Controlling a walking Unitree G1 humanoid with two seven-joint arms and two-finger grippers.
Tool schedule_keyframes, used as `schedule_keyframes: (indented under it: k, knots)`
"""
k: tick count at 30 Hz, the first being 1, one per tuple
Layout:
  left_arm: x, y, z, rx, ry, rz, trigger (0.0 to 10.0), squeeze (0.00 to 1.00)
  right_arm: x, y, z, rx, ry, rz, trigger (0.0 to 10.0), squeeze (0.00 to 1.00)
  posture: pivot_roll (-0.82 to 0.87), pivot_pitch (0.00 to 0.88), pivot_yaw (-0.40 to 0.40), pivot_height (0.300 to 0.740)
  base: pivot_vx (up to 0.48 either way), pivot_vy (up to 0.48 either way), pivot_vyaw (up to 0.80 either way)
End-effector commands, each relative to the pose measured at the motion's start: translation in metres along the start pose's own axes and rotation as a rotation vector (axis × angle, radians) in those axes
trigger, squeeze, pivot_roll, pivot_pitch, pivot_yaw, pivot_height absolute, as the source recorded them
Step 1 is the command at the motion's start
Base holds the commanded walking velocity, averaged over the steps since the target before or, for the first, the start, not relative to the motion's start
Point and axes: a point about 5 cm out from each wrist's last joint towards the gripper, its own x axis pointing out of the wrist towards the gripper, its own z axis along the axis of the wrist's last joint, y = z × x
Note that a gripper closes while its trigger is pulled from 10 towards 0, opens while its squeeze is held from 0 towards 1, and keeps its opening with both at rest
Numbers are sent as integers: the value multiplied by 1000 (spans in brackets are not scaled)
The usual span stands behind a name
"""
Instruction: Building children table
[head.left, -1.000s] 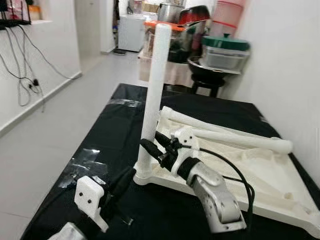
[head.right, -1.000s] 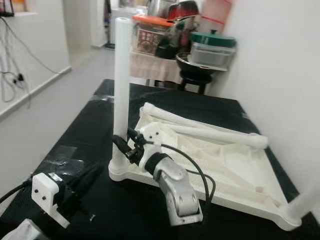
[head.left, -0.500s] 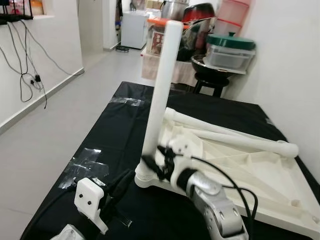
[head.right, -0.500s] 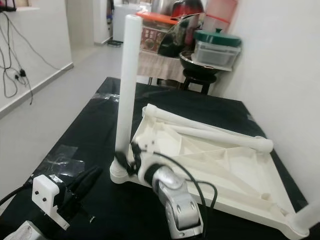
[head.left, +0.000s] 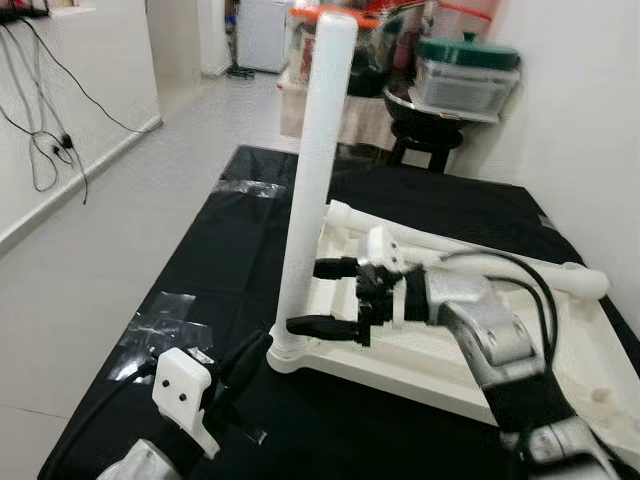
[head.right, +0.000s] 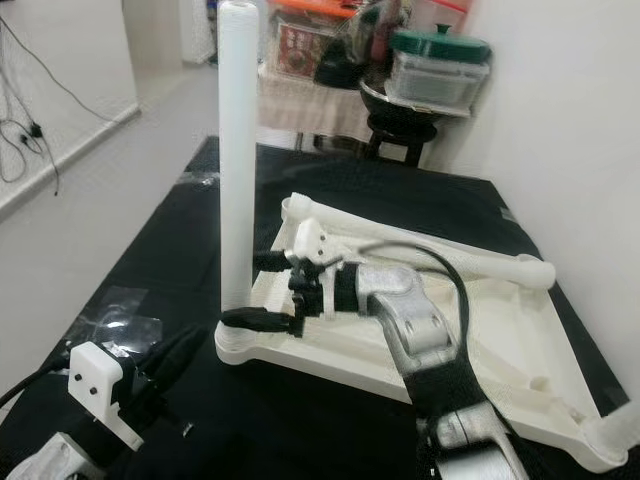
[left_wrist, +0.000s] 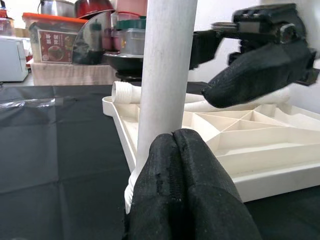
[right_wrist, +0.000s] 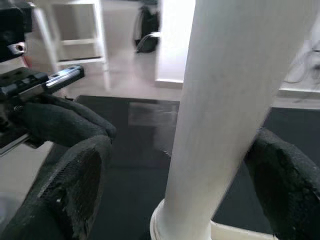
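The bench (head.left: 210, 250), covered in black, is carrying the upturned white tabletop (head.left: 560, 350). An upright leg (head.left: 315, 170) is standing in its near-left corner. The right gripper (head.left: 318, 297) is straddling it, fingers apart. The left gripper (head.left: 240, 365) is sitting low nearby, fingers together.

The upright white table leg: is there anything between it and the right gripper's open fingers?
Nothing visible. The right gripper is open, one finger on each side of the upright white table leg near its base, with only open gap between.
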Motion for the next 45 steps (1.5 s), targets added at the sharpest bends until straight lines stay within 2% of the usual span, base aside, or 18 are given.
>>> schedule_keyframes:
  k: [1,6,7,8,9,10,11,12,25,29,30,31,32,33,34,36,39,45]
  knots:
    - [0,-2,-2,-4,5,1,10000,0,2,-1,-5,9,21,40,10000,0,47,0,-159,740,0,0,0]
    - [0,-3,-3,-3,7,2,10000,0,7,-21,-2,54,9,60,10000,0,54,0,-163,740,0,0,0]
    - [0,-3,-3,-4,7,2,10000,0,7,-23,0,72,-15,66,8588,0,53,0,-161,740,0,0,0]
    - [0,-3,-3,-4,7,2,10000,0,7,-23,0,72,-15,66,8588,0,53,0,-161,740,0,0,0]
    - [-1,-3,-3,-5,7,2,10000,0,7,-25,2,88,-41,72,7451,0,49,0,-160,740,0,0,0]
    - [0,-4,-3,-5,7,2,10000,0,6,-26,4,100,-63,77,3451,0,48,0,-158,740,0,0,0]
    - [0,-4,-3,-5,7,2,10000,0,6,-26,4,100,-63,77,3451,0,48,0,-158,740,0,0,0]
    - [0,-4,-3,-7,7,1,10000,0,3,-26,4,118,-93,87,0,0,46,0,-157,740,0,0,0]
    - [-2,-4,-1,-13,7,-4,10000,0,-25,-22,-22,142,-107,-82,0,0,20,2,-144,740,0,0,0]
    - [-4,-4,1,-13,6,-4,10000,0,-36,-7,-50,223,-20,-406,0,0,8,22,-150,740,0,0,0]
    - [-5,-3,2,-12,7,-2,10000,0,-35,-1,-62,267,12,-643,0,0,4,27,-149,740,0,0,0]
    - [-5,-3,2,-12,7,-2,10000,0,-35,-1,-62,267,12,-643,0,0,4,27,-149,740,0,0,0]
    - [-7,-1,2,-12,7,-1,10000,0,-36,7,-70,330,8,-992,0,0,-4,31,-142,740,0,0,0]
    - [-7,-1,2,-12,7,-1,10000,0,-36,7,-70,330,8,-992,0,0,-4,31,-142,740,0,0,0]
    - [-7,2,3,-13,10,1,10000,0,-12,57,-85,368,127,-1033,0,0,-24,32,-116,740,0,0,0]
    - [-7,3,2,-13,12,1,10000,0,-2,70,-84,328,165,-969,0,0,-24,32,-116,740,0,0,0]
    - [-6,3,1,-15,18,-11,10000,0,-22,41,-74,304,89,-1045,0,0,-7,15,-128,740,0,0,0]
    - [-7,3,1,-6,20,-8,10000,0,-29,41,-75,318,130,-1138,0,0,-2,12,-128,740,0,0,0]
